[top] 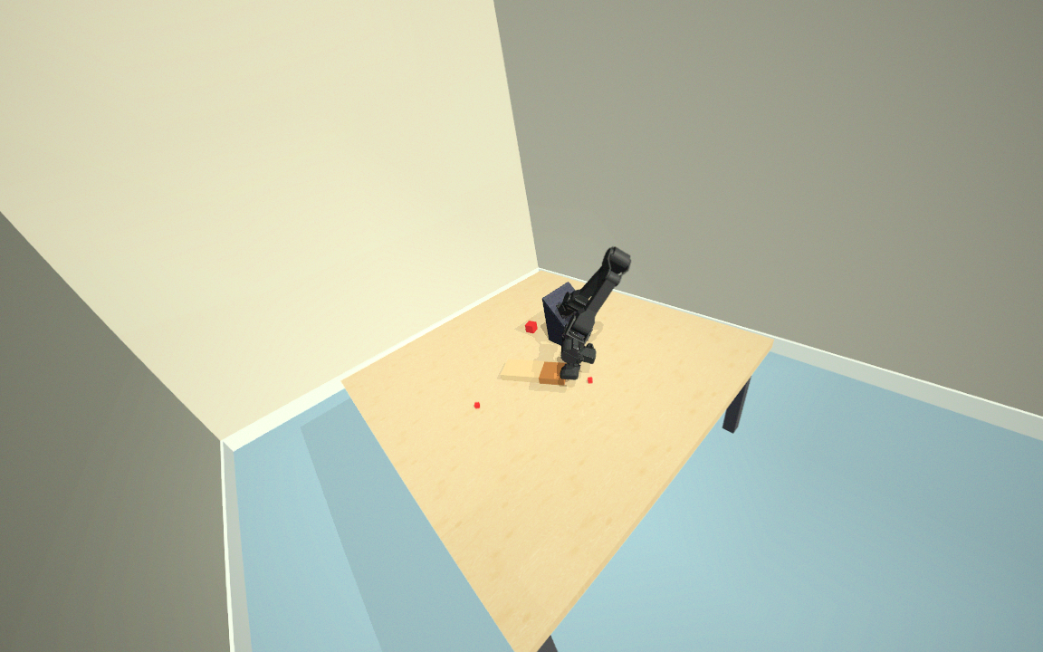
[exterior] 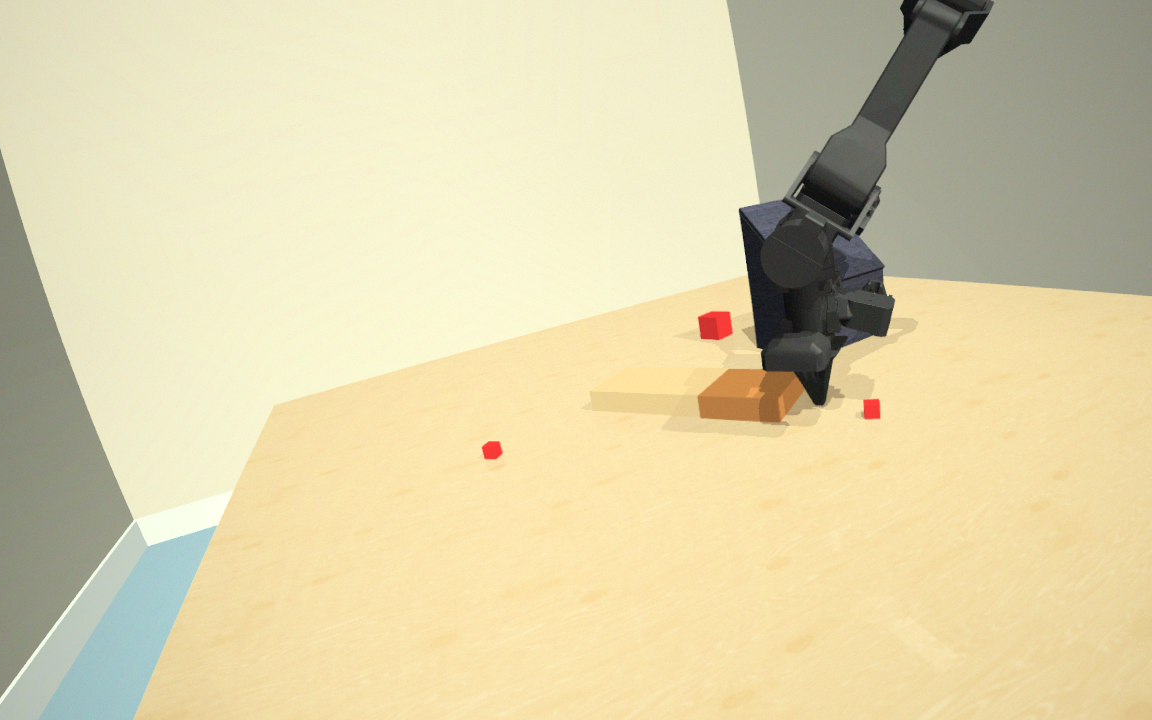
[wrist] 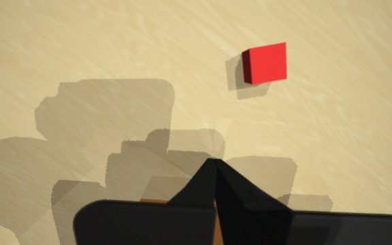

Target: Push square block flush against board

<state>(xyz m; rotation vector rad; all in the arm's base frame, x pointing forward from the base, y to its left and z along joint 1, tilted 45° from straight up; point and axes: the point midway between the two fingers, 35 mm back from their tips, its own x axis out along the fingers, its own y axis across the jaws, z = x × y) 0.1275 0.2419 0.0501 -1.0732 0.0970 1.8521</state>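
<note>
The orange-brown square block (top: 549, 373) (exterior: 737, 406) (wrist: 218, 235) lies flat on the table. The pale yellow board (top: 517, 370) (exterior: 641, 401) lies flat to its left in the top and exterior views. The block's left side appears to meet the board's right end; a fine gap cannot be ruled out. Their front edges look nearly in line. My gripper (exterior: 820, 402) (wrist: 213, 165) is shut and empty, with its tips low beside the block's right side in the exterior view. Whether they touch it is unclear. The gripper hides part of the block's right side.
A small red cube (top: 589, 379) (exterior: 871, 409) (wrist: 269, 64) lies right of my fingertips. Another (top: 476, 405) (exterior: 491, 449) lies front left of the board. A larger red cube (top: 531, 326) (exterior: 713, 325) lies behind the board, near the dark arm base (top: 554, 322) (exterior: 763, 304).
</note>
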